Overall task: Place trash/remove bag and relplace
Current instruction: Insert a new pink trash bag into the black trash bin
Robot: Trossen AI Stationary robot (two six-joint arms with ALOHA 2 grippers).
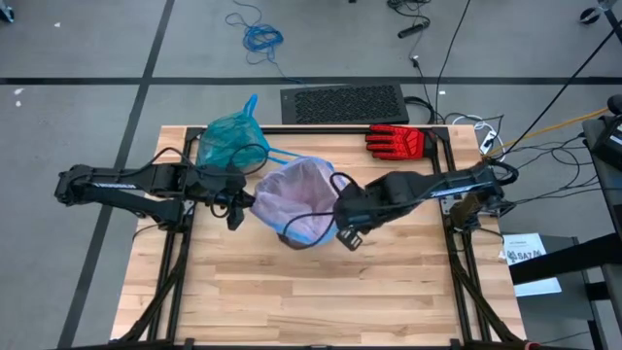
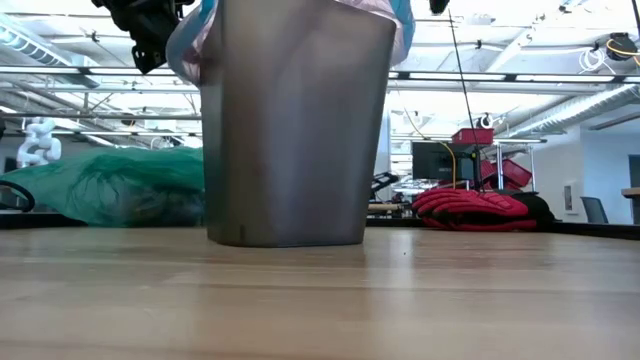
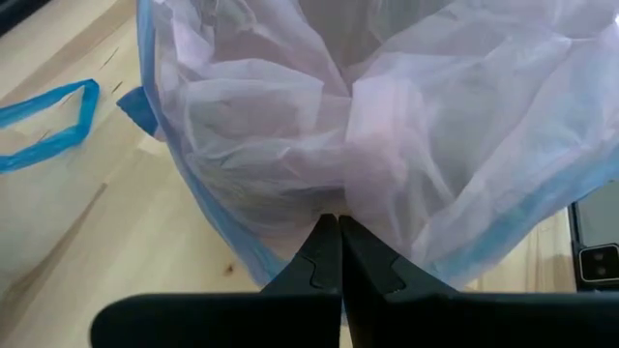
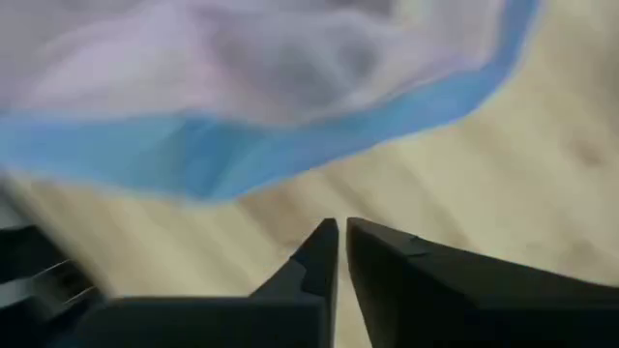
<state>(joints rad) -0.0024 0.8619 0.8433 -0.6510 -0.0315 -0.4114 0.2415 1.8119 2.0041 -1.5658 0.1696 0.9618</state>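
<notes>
High view shows our left gripper (image 1: 236, 209) clenched on the pink bag (image 1: 296, 197) over the bin (image 2: 290, 130), the teal bag (image 1: 231, 139) just behind it. Our right gripper (image 1: 348, 236) is closed on nothing, the rim just ahead — if we pull unevenly, the liner may slip off or the bin tip.

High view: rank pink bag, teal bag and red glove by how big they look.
1. Pink bag, largest.
2. Teal bag.
3. Red glove, smallest, though not far behind the teal bag.

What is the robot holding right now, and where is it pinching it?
The left gripper pinches the pink bag at its rim. The right gripper is shut beside the bag's blue edge, holding nothing.
</notes>
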